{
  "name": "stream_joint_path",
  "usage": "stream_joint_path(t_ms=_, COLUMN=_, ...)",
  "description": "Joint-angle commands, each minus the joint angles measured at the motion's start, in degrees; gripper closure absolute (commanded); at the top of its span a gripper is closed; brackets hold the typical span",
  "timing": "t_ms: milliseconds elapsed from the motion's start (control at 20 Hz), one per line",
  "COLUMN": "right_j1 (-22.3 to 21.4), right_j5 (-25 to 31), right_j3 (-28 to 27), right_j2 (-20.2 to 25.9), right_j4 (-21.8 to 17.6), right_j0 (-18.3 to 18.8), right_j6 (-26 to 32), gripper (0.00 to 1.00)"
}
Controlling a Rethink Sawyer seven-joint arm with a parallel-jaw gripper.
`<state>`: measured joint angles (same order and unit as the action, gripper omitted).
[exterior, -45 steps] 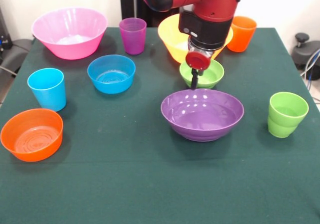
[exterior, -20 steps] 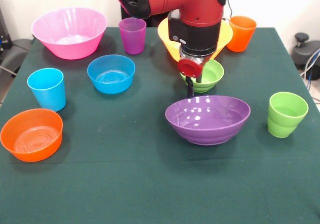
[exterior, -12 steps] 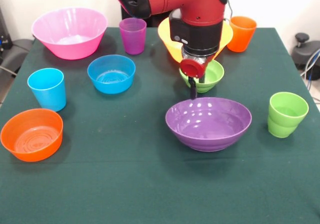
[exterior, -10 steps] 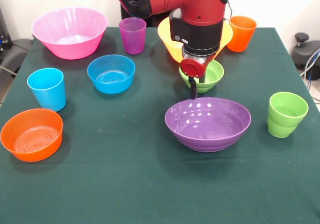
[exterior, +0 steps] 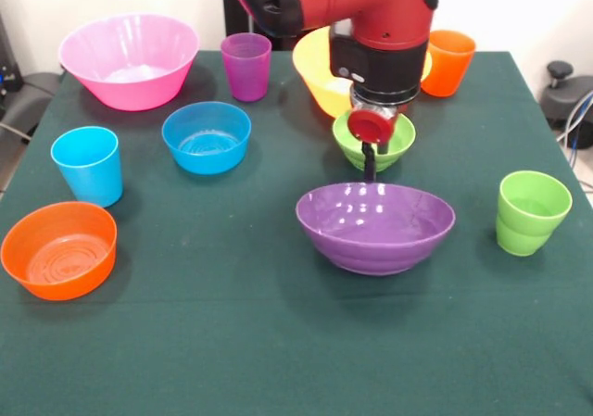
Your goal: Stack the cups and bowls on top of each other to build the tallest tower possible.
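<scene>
Red arm's hand open at the far rim of the purple bowl, bowl now shifted toward picture left and slightly tilted since a second ago, green bowl just behind it, on the green desk, no readable writing.

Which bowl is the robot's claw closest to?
The purple bowl. The claw reaches down to its back rim, with the small green bowl just behind; the other bowls sit farther off.
</scene>
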<state>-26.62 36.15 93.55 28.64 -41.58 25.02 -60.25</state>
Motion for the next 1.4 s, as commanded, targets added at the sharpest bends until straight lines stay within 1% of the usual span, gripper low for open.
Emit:
stream_joint_path(t_ms=50, right_j1=5.2, right_j5=9.1, right_j3=-4.0, right_j2=-4.9, right_j4=-4.6, right_j0=-4.8, right_j6=1.5, gripper=0.0)
stream_joint_path(t_ms=350, right_j1=5.2, right_j5=11.5, right_j3=-5.6, right_j2=-6.9, right_j4=-4.3, right_j0=-6.2, right_j6=1.8, gripper=0.0)
stream_joint_path(t_ms=650, right_j1=5.8, right_j5=11.3, right_j3=-6.5, right_j2=-7.5, right_j4=-4.1, right_j0=-6.6, right_j6=2.0, gripper=0.0)
stream_joint_path(t_ms=750, right_j1=5.9, right_j5=10.1, right_j3=-6.5, right_j2=-7.4, right_j4=-4.0, right_j0=-6.5, right_j6=1.6, gripper=0.0)
stream_joint_path(t_ms=800, right_j1=5.8, right_j5=8.2, right_j3=-6.1, right_j2=-7.3, right_j4=-4.4, right_j0=-6.3, right_j6=1.1, gripper=0.0)
stream_joint_path(t_ms=900, right_j1=5.9, right_j5=6.2, right_j3=-5.9, right_j2=-7.2, right_j4=-4.7, right_j0=-6.1, right_j6=0.6, gripper=0.0)
stream_joint_path(t_ms=1150, right_j1=6.1, right_j5=6.3, right_j3=-6.5, right_j2=-7.2, right_j4=-4.0, right_j0=-6.9, right_j6=-0.8, gripper=0.0)
stream_joint_path(t_ms=1200, right_j1=6.2, right_j5=7.5, right_j3=-7.2, right_j2=-7.9, right_j4=-4.1, right_j0=-7.7, right_j6=-1.2, gripper=0.0)
stream_joint_path(t_ms=1350, right_j1=6.2, right_j5=7.1, right_j3=-7.3, right_j2=-8.1, right_j4=-3.9, right_j0=-8.0, right_j6=-1.8, gripper=0.0)
stream_joint_path(t_ms=1400, right_j1=6.3, right_j5=6.9, right_j3=-7.5, right_j2=-8.3, right_j4=-3.6, right_j0=-7.9, right_j6=-1.4, gripper=1.0)
